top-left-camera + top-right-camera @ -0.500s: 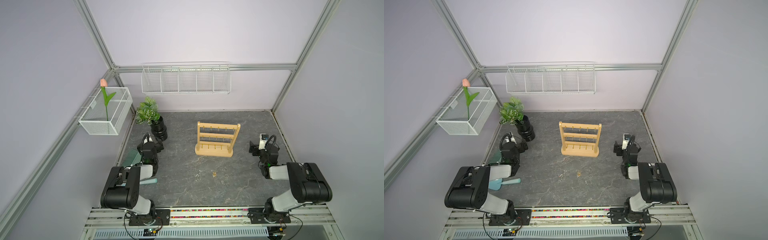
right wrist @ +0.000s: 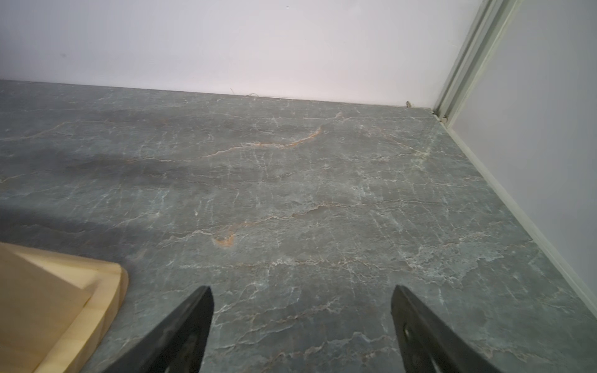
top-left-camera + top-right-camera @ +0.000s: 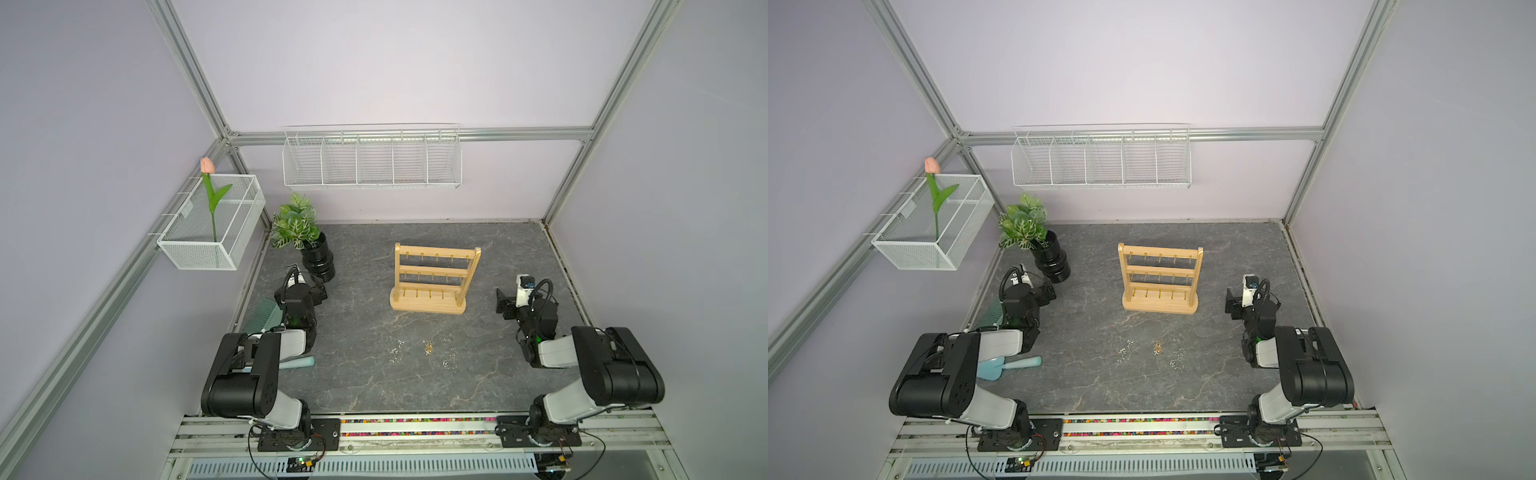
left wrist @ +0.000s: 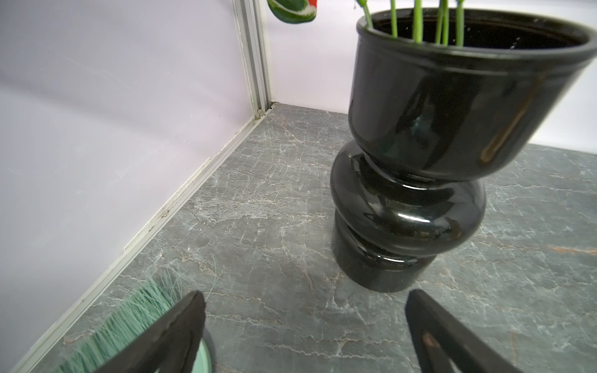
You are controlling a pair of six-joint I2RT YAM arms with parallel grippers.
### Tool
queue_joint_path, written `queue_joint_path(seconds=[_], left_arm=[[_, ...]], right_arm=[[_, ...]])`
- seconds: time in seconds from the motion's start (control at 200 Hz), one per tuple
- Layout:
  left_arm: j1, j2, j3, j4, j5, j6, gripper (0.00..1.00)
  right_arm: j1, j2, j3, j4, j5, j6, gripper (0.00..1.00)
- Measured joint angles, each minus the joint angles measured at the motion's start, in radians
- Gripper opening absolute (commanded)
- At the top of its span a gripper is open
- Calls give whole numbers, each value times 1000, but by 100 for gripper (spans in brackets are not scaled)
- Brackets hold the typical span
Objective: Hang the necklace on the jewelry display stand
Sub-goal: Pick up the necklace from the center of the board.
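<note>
The jewelry display stand is a light wooden rack with gold hooks, upright at the middle of the grey table. In front of it lie three small chain heaps: a gold necklace between two silvery ones. My left gripper hovers low at the left beside the black vase, open and empty. My right gripper is to the right of the stand, open and empty, and a corner of the stand's base shows beside one finger.
A black vase with a green plant stands close to the left gripper. A teal brush and teal dustpan lie by the left arm. White wire baskets hang on the back wall and left wall.
</note>
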Motion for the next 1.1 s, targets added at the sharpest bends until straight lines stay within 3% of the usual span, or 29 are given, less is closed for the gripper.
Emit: queue_joint_path(seconds=[0.3,0.47,0.74,1.1], left_arm=[[0,-3,5,-18,2,9,96],[-46,-93,173,-320,8,23,96],[-243,-178,352,-648,8,-27,95],[-505,-266,401,-1102,78,-305,86]], right_arm=[[-2,0,86,-105,63,27,89],[-8,-87,91,-222,76,37,89],[-8,-295,274,-582,87,93,90],[10,-235,416,-1009,54,234,95]])
